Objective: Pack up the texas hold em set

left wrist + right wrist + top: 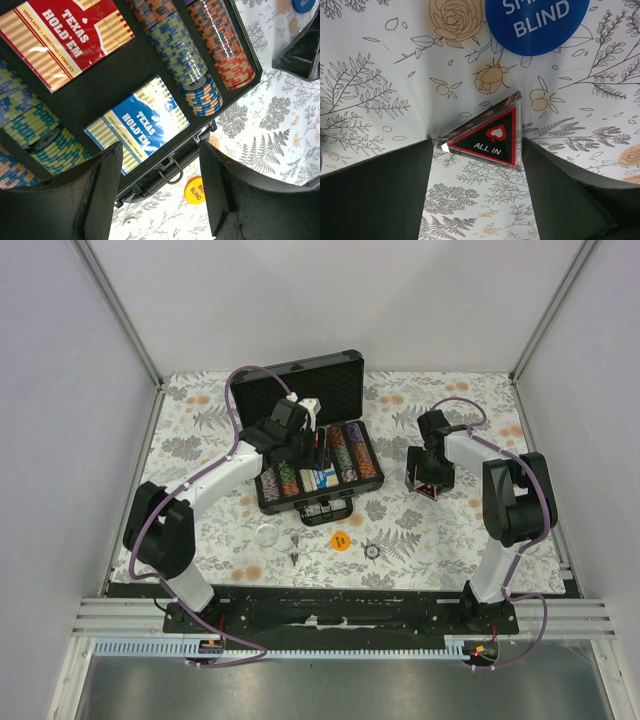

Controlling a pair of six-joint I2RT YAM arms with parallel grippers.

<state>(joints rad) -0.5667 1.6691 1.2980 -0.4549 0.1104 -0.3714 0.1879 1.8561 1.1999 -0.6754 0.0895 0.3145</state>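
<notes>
The counter [200,450], covered with a flowered cloth, filled the middle of the top view. The black case [320,380] lay open a little above the centre, its lid standing up behind. Inside it stood rows of striped chips [180,50], with a red deck [65,35] and a blue deck [137,122] in the foam between them.

The left pincer [160,165] hung over the near edge of the case, spread and holding nothing. The right pincer [477,145], at the right of the case, was spread low over the cloth, its fingers close on each side of a triangular "ALL IN" marker [487,140]; whether they touched it I cannot tell. A blue "SMALL BLIND" button [535,22] lay just beyond. An orange "BIG BLIND" button [196,190] lay below the case handle.
</notes>
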